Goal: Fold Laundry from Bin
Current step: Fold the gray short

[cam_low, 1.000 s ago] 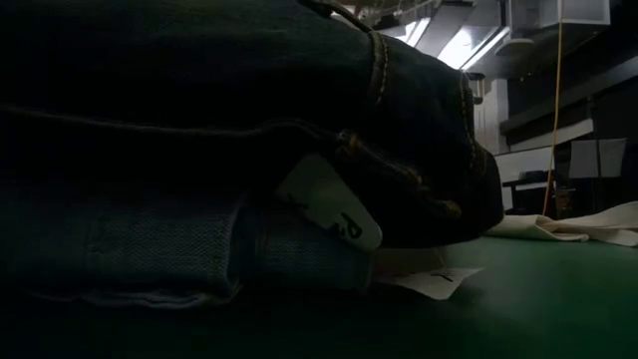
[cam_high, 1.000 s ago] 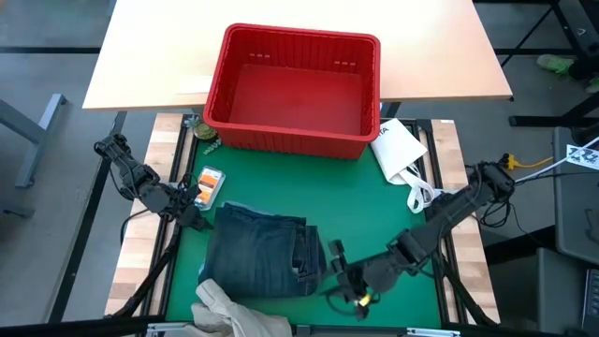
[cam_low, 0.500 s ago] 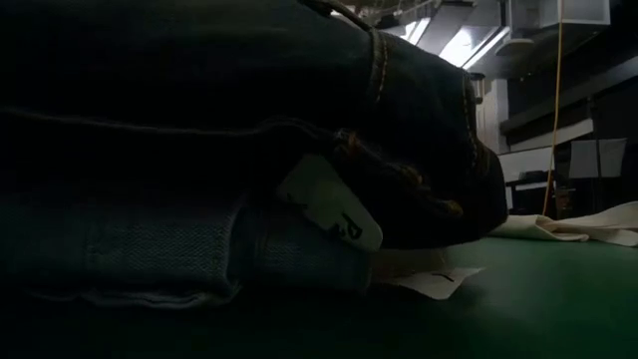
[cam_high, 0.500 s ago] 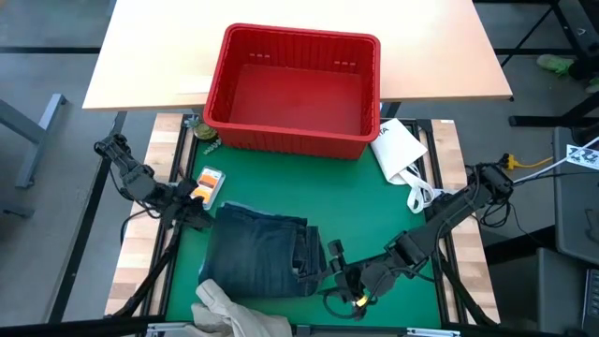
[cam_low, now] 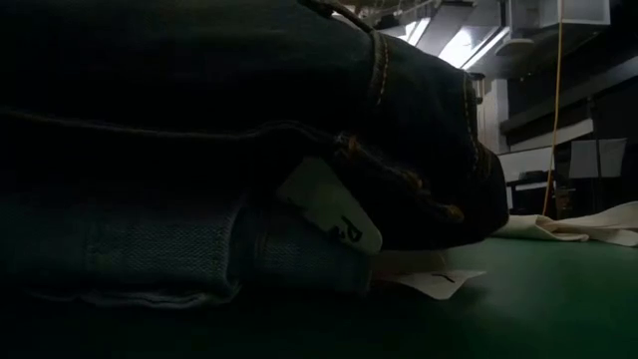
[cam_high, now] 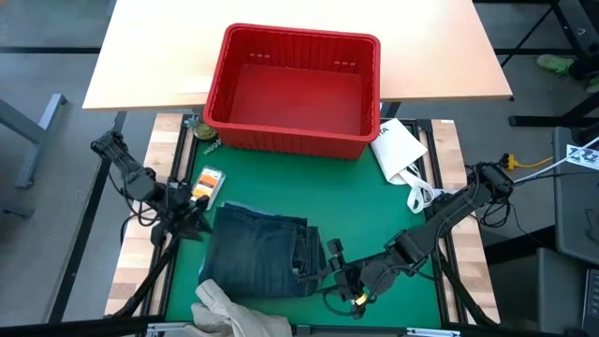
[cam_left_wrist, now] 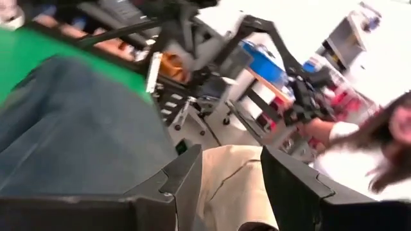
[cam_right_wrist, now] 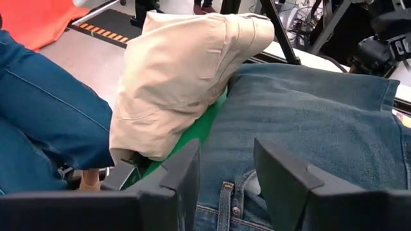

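1. High view: the bright red slotted plastic bin (cam_high: pixel 292 89) stands at the far end of the table, straddling the pale board and the green mat (cam_high: pixel 374 201), and it looks empty; the dark blue denim jeans (cam_high: pixel 264 248) lie folded into a compact block near the middle of the mat; the tan khaki trousers (cam_high: pixel 234 316) lie in a loose heap at the mat's near edge, touching the jeans' near corner; the left gripper (cam_high: pixel 195 223) sits just beside the jeans' left edge; the right gripper (cam_high: pixel 333 271) sits just beside their right edge; a white flat packet (cam_high: pixel 399 150) and a small orange-labelled item (cam_high: pixel 208 182) lie apart from the clothes.

2. Low view: the folded jeans (cam_low: pixel 229 150) fill most of the frame, their layers stacked, with a white tag (cam_low: pixel 329 211) poking out between them; pale cloth shows on the mat beyond.

3. Left wrist view: the dark fingers (cam_left_wrist: pixel 187 183) stand apart with nothing between them; denim and khaki lie ahead.

4. Right wrist view: the dark fingers (cam_right_wrist: pixel 186 176) are likewise parted and empty, poised over the jeans' waistband; the khaki trousers (cam_right_wrist: pixel 183 70) are bunched just beyond.

5. Judgement: the bin is emptied and the jeans appear folded; the khaki trousers are not yet folded, so they seem the remaining work; no light blue or dark green garment is visible.
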Controlling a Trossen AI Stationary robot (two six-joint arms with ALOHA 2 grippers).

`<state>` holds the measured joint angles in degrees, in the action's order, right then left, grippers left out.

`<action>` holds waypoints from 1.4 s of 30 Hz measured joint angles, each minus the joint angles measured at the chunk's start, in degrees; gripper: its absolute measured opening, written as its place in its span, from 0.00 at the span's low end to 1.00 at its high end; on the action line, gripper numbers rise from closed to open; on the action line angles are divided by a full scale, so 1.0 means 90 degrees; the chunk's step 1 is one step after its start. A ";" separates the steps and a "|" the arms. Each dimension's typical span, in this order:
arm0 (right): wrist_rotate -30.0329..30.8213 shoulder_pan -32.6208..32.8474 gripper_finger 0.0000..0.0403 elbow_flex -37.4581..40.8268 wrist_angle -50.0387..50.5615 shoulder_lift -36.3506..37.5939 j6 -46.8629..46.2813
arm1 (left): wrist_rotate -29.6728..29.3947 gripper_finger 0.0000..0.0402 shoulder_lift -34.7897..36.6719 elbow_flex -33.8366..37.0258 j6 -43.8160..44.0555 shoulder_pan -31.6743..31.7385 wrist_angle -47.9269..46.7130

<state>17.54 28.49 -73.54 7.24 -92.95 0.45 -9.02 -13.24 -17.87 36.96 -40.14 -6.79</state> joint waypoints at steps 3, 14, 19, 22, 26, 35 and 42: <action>0.0081 0.0000 0.37 0.0000 0.0002 0.0000 -0.0013 | 0.0412 0.39 -0.0501 0.0000 -0.0668 -0.0002 0.0768; 0.0777 0.0000 0.37 0.0000 -0.0004 0.0000 -0.0042 | 0.1005 0.39 -0.2555 -0.0036 -0.1351 -0.0010 0.2498; 0.0776 0.0000 0.37 0.0000 -0.0001 0.0000 -0.0295 | 0.0961 0.39 -0.3400 -0.0833 -0.1908 -0.0195 0.2175; 0.0775 0.0000 0.37 0.0000 0.0018 0.0000 -0.0343 | 0.0692 0.39 -0.3941 -0.1620 -0.2456 -0.0418 0.1301; 0.0776 0.0000 0.37 0.0000 0.0015 0.0000 -0.0347 | 0.0117 0.39 -0.4679 -0.2650 -0.2559 -0.0709 -0.0061; 0.0772 0.0000 0.37 0.0000 0.0017 0.0002 -0.0349 | -0.0350 0.39 -0.6219 -0.4267 -0.2569 -0.1336 -0.0811; 0.0770 0.0000 0.37 0.0000 0.0025 0.0007 -0.0348 | -0.0825 0.39 -0.7143 -0.5062 -0.2614 -0.1678 -0.0897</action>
<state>24.47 28.49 -73.54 7.46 -92.88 -2.68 -16.45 -77.53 -63.42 13.43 -55.25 -14.86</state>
